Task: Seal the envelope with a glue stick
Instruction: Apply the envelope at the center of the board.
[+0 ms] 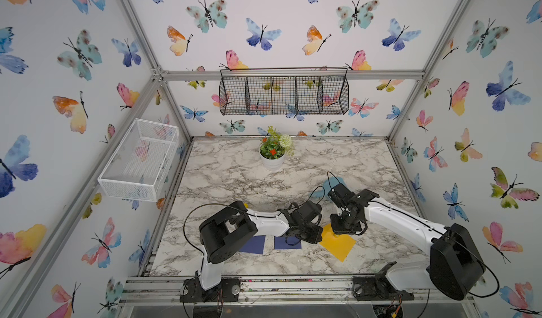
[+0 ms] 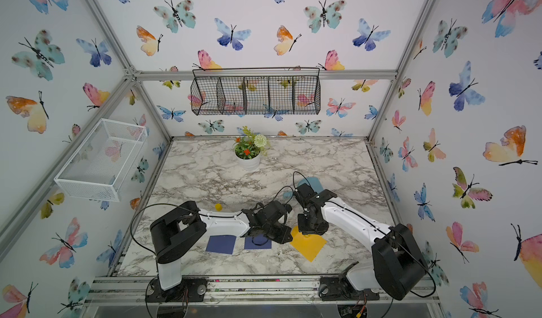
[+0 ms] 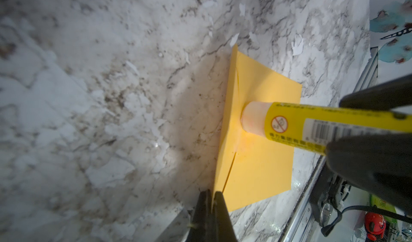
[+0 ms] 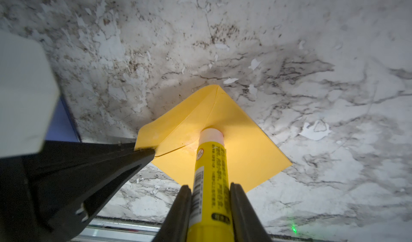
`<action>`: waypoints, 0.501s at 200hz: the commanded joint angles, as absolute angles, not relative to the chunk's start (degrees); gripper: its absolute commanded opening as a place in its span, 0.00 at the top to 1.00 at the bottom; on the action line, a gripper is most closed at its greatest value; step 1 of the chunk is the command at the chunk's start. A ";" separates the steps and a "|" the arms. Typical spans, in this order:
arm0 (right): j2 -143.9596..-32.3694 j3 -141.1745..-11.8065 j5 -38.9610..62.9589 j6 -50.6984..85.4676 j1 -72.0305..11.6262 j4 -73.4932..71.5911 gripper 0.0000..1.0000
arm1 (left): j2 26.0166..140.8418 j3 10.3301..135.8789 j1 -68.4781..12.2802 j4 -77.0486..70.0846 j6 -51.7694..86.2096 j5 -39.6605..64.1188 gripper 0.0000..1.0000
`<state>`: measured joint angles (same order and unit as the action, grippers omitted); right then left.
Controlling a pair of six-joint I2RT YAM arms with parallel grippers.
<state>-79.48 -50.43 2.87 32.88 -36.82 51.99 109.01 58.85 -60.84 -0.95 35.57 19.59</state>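
Gleaming yellow glue stick (image 4: 210, 162), white tip (image 4: 211, 135)

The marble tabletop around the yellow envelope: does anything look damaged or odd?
Yes. The tabletop is chipped: its marble covering shows bare white patches and dark smudges around the yellow envelope.

The white-and-black left arm (image 1: 265, 222) stretches inward from its base. Its black left hand (image 3: 211, 195) is held low, with the jaws pressed together on the raised flap of a yellow paper envelope (image 4: 171, 127). The white-and-black right arm (image 1: 401, 221) bends inward too. Its black right hand (image 4: 210, 188) points down, clamped around a yellow cylindrical glue stick (image 4: 210, 160).
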 commanded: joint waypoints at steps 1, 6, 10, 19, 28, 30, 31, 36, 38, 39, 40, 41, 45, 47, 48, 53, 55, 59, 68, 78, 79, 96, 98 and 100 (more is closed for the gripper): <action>-82.53 -46.06 9.16 31.05 -37.18 53.46 0.98 | 107.76 58.40 -60.49 3.26 34.79 17.66 1.00; -82.53 -46.05 9.87 30.91 -37.17 53.17 0.98 | 107.75 58.37 -60.49 3.26 34.80 17.67 1.00; -82.61 -45.97 10.50 30.78 -37.14 52.87 0.98 | 107.75 58.44 -60.55 3.25 34.80 17.67 1.00; -82.70 -45.97 11.73 30.61 -37.11 52.33 0.98 | 107.84 58.46 -60.57 3.25 34.74 17.73 1.00; -82.84 -45.97 12.18 30.50 -37.17 51.99 0.98 | 107.84 58.46 -60.62 3.25 34.80 17.75 1.00; -82.87 -45.97 12.12 30.54 -37.13 51.95 0.98 | 107.82 58.52 -60.57 3.25 34.80 17.75 1.00; -82.88 -46.01 12.08 30.56 -37.16 51.95 0.98 | 107.79 58.53 -60.56 3.25 34.80 17.75 1.00; -82.96 -46.12 11.64 30.59 -37.12 52.10 0.98 | 107.80 58.41 -60.56 3.25 34.82 17.75 1.00; -83.01 -46.18 11.50 30.63 -37.14 52.11 0.98 | 107.77 58.44 -60.56 3.25 34.92 17.71 1.00; -83.03 -46.21 11.46 30.61 -37.16 52.12 0.98 | 107.76 58.40 -60.56 3.25 34.91 17.69 1.00; -83.05 -46.22 11.44 30.60 -37.17 52.12 0.98 | 107.76 58.38 -60.56 3.25 34.86 17.68 1.00; -83.05 -46.22 11.44 30.59 -37.17 52.12 0.98 | 107.76 58.37 -60.51 3.25 34.83 17.67 1.00; -83.12 -46.31 11.40 30.51 -37.14 52.10 0.98 | 107.75 58.43 -60.55 3.24 34.89 17.67 1.00; -83.20 -46.32 11.42 30.50 -37.12 52.05 0.98 | 107.75 58.38 -60.51 3.25 34.89 17.67 1.00; -83.22 -46.36 11.42 30.50 -37.15 52.08 0.98 | 107.75 58.37 -60.53 3.25 34.89 17.67 1.00; -83.36 -46.48 11.01 30.51 -37.09 52.12 0.98 | 107.75 58.37 -60.56 3.25 34.84 17.67 1.00; -83.40 -46.56 10.84 30.63 -37.09 52.10 0.98 | 107.75 58.32 -60.58 3.25 34.86 17.67 1.00; -83.53 -46.65 10.35 30.81 -37.10 52.12 0.98 | 107.73 58.31 -60.49 3.31 34.86 17.59 1.00; -83.82 -47.12 8.18 31.60 -37.11 52.51 0.98 | 107.68 58.31 -60.55 3.34 34.89 17.60 1.00; -84.17 -47.61 5.01 32.35 -37.09 53.18 0.98 | 107.60 58.34 -60.53 3.47 34.89 17.65 1.00; -84.18 -47.67 4.61 32.43 -37.09 53.26 0.98 | 107.59 58.30 -60.55 3.45 34.89 17.61 1.00; -84.96 -48.62 -0.38 33.20 -36.96 53.52 0.98 | 107.53 58.16 -60.54 3.46 34.89 17.49 1.00; -85.05 -48.78 -0.78 33.28 -36.93 53.46 0.98 | 107.50 58.13 -60.55 3.46 34.89 17.49 1.00; -85.18 -48.89 -1.29 33.35 -36.92 53.44 0.98 | 107.43 58.11 -60.56 3.44 34.89 17.49 1.00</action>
<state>-80.86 -51.22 5.74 31.94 -36.69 52.03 109.01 58.85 -60.82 -0.82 35.59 19.59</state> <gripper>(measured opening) 0.287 0.043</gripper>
